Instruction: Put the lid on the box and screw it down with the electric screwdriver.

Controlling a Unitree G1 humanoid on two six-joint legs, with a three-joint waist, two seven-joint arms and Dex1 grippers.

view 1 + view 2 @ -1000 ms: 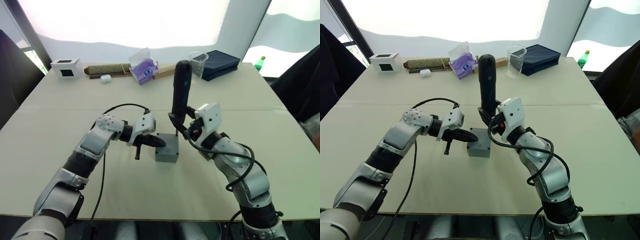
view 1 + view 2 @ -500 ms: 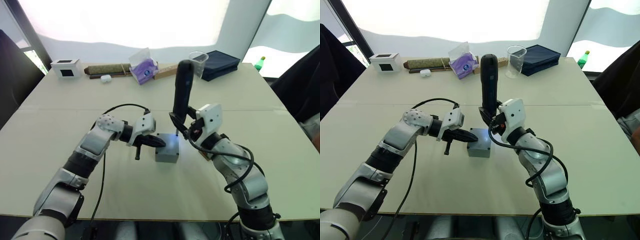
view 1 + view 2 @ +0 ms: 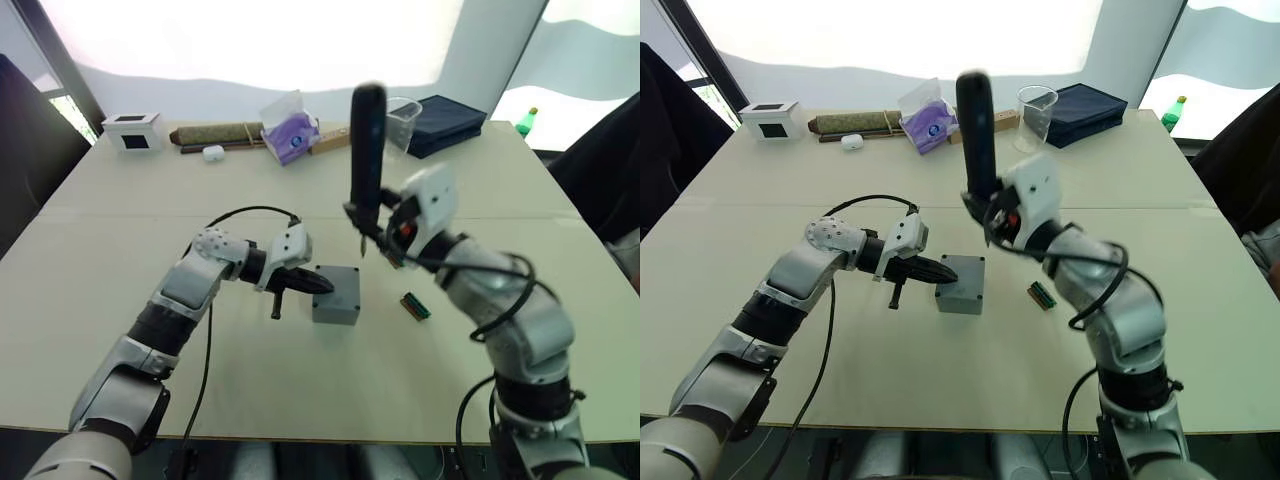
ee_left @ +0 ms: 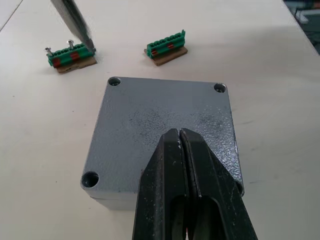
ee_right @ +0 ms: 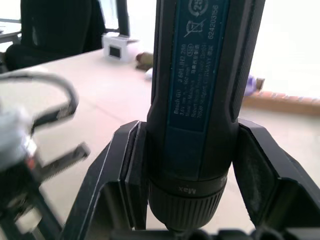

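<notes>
On box (image 3: 336,296): lid (image 4: 162,125) seated, left gripper (image 4: 180,137) pressing

On my right wrist view I read print on the screwdriver (image 5: 200,100). Its blue label carries a crossed-out bin sign and a round arrow sign near one end, and beside them the number "624203156". Lower on the same label I make out "Bosch GO" and further small lines of print that I cannot read. On the black collar at the bit end stands the word "Max" in white. I find nothing else readable on the bench things from the head views.
</notes>
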